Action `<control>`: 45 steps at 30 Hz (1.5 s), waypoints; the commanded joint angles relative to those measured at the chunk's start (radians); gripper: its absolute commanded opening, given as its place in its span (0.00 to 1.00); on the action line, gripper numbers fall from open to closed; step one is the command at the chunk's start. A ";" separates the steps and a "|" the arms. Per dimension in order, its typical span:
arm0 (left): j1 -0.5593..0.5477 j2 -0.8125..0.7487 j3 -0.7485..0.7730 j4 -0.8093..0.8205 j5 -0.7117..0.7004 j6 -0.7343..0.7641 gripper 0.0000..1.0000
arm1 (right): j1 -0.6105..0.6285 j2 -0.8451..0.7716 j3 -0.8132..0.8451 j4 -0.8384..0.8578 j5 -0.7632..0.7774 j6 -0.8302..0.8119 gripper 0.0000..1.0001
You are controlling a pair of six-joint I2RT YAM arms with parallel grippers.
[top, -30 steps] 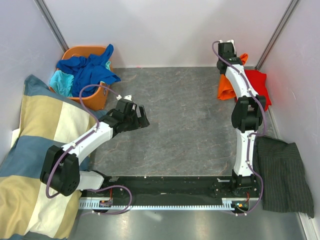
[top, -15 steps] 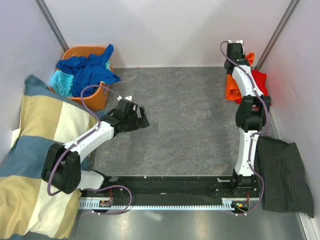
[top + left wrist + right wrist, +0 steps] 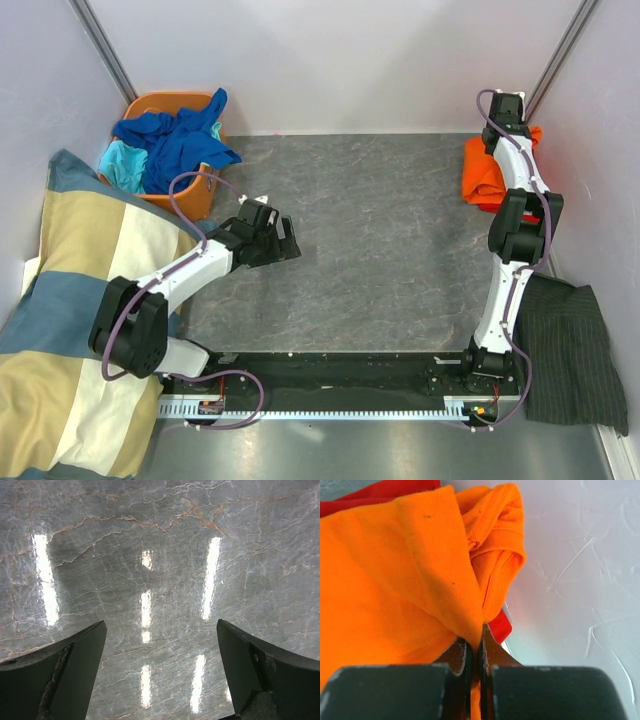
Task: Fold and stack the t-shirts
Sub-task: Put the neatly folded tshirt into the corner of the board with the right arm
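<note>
Right pincer (image 3: 507, 105) sits in the far corner from above, orange t-shirt (image 3: 483, 172) bunched near-left of it; left pincer (image 3: 287, 240) hovers over open table (image 3: 400, 250). Left wrist: jaws spread, only bare table between. Right wrist: jaws pinch the orange fold's edge, red t-shirt (image 3: 500, 628) showing just beside them.

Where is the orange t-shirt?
The orange t-shirt sits in the table's far right corner in the top view, pinched in the right gripper, against the red t-shirt.
</note>
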 commanded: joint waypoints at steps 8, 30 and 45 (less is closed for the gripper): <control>0.000 0.057 0.061 0.009 0.039 -0.013 1.00 | -0.044 0.081 0.040 0.051 0.033 0.021 0.19; 0.000 0.030 0.115 0.022 -0.031 0.059 1.00 | 0.111 -0.598 -0.552 0.146 -0.285 0.420 0.98; -0.001 -0.430 -0.130 0.124 -0.173 0.124 1.00 | 0.376 -1.451 -1.253 0.119 -0.357 0.643 0.98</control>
